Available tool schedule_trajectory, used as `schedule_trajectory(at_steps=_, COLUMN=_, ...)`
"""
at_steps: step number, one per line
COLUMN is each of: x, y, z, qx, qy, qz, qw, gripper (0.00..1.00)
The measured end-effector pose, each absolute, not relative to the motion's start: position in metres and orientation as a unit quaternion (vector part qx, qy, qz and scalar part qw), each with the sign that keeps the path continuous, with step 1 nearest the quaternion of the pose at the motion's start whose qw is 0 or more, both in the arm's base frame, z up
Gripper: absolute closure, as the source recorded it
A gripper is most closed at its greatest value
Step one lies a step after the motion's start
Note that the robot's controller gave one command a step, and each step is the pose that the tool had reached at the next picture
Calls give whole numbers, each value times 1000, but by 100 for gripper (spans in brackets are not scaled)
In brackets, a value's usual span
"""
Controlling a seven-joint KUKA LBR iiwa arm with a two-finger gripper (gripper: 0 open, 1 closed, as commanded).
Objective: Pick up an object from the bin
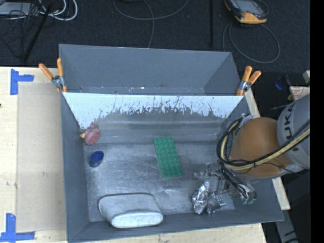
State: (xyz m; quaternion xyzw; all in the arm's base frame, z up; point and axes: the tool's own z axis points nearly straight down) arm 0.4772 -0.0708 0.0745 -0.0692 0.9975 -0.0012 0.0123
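Near the lower right corner of the bin (126,156), a crumpled silvery object (203,200) lies on the floor just beside the gripper (223,182). The object is foil-like and irregular, creased into bright and dark facets. The gripper hangs low at the object's upper right, beneath the arm's orange cover (255,146) and its looped cables. Whether the gripper is spread or closed cannot be told, since its dark parts merge with the foil; nor can contact with the object be confirmed. Judged from this position, a sound grasp calls for a descent centred on the bulkiest fold, closing across the narrower width so that the thin material bunches rather than slips. The nearby right wall leaves little room. Further off, a green studded plate (168,157) lies flat at mid-floor, well apart. A pale oblong block (130,211) rests by the near wall; a small blue piece (96,158) and a pinkish lump (91,134) lie at far left.
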Motion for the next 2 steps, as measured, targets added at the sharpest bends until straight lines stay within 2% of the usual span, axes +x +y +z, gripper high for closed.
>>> schedule_trajectory(at_steps=1, x=478, y=-71, z=74, qx=-66, qy=998, qz=-1, qw=11, gripper=0)
schedule_trajectory(at_steps=2, x=476, y=-72, z=74, qx=-67, qy=998, qz=-1, qw=6, gripper=100)
